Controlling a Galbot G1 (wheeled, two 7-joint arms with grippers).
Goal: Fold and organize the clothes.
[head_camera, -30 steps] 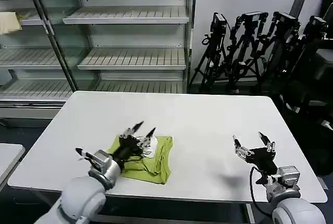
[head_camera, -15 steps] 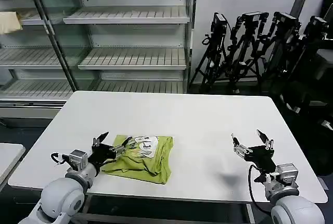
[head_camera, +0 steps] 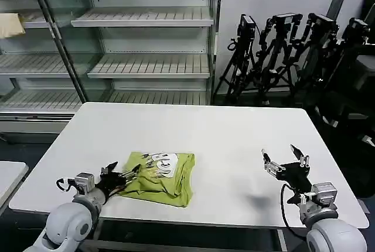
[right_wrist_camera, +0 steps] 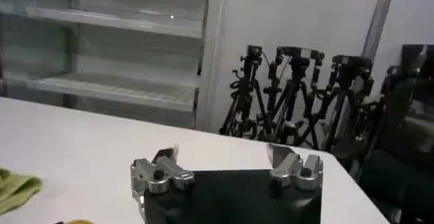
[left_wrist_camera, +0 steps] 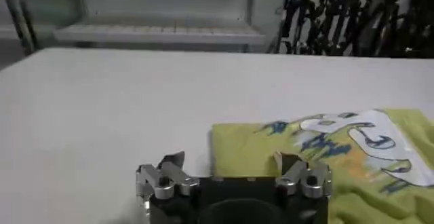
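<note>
- Head view: the lime T-shirt (head_camera: pixel 159 178) lies folded into a compact bundle on the near left part of the white table (head_camera: pixel 234 146), with its white printed graphic (head_camera: pixel 161 164) facing up on the far half.
- The left gripper (head_camera: pixel 122 175) sits low at the bundle's left edge, fingers spread apart and holding nothing; in the left wrist view one fingertip overlaps the near corner of the cloth (left_wrist_camera: pixel 319 157), the other stands over bare table.
- The right gripper (head_camera: pixel 285 159) hovers over bare table well to the right of the shirt, fingers apart and empty, seemingly waiting.
- The fold looks close to finished; what seems left is tidying, since the near right corner of the bundle is lumpy and creased.
- To do that well, the left gripper would best stay flat to the tabletop and press or nudge from the edge, not pinch the top layer, which could pull the fold open.
- Soft fabric will likely drag with any sideways push, so short, light moves suit it.
- Edges: the bundle's near edge lies close to the table's near edge (head_camera: pixel 176 220), so pushing toward the robot risks a layer sliding off.
- Open room: bare table spreads far and right of the shirt, offering space to shift it inward or bring the right arm across; the shelves (head_camera: pixel 146 67) and tripods (head_camera: pixel 281 53) stand well beyond the far edge.
</note>
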